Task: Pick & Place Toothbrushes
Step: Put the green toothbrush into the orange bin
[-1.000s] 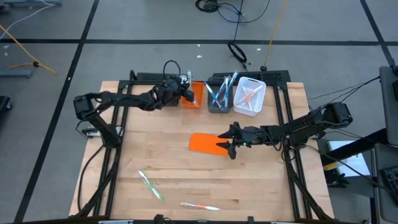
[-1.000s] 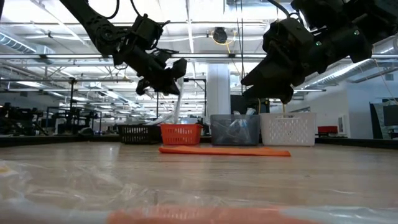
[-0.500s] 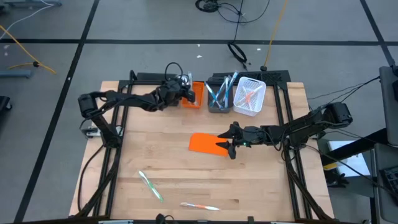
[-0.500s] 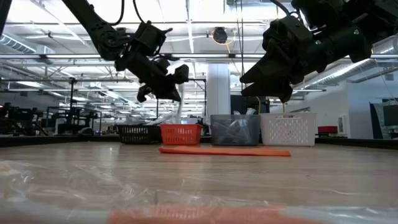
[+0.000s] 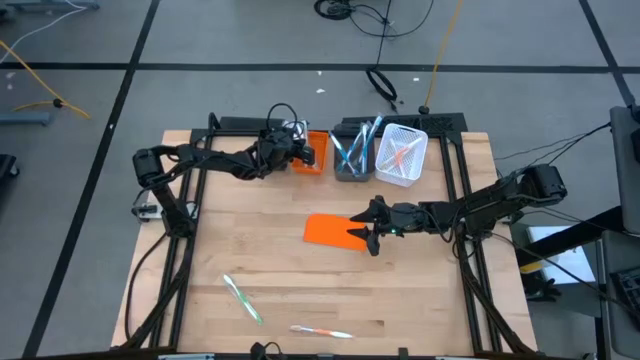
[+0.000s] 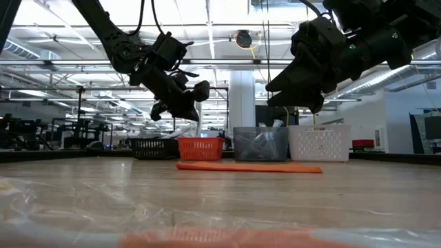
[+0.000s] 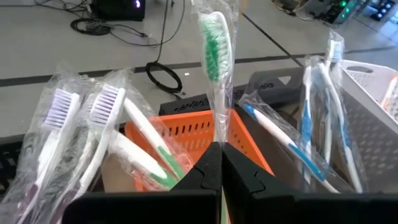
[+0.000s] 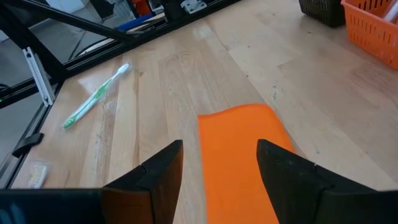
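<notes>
The left gripper [image 7: 219, 163] is closed on a wrapped green-bristled toothbrush [image 7: 216, 46], held upright above the orange bin [image 5: 312, 152] at about 12 o'clock on the table [image 5: 250, 250]. More wrapped toothbrushes are seen leaning in that bin, and blue-handled ones [image 5: 352, 148] are seen in the grey bin [image 5: 352, 165] just beside it at 3 o'clock; the white bin [image 5: 400, 155] follows, with an orange-red brush [image 5: 401, 155] inside.

The right gripper [image 8: 219, 158] is held with fingers spread and empty, hovering over the 3 o'clock end of the flat orange sheet [image 5: 330, 231] near table centre.

Two toothbrushes are noted loose on the wood: a green one [image 5: 241, 298] at 7 o'clock and an orange-red one [image 5: 321, 331] at 6 o'clock.
</notes>
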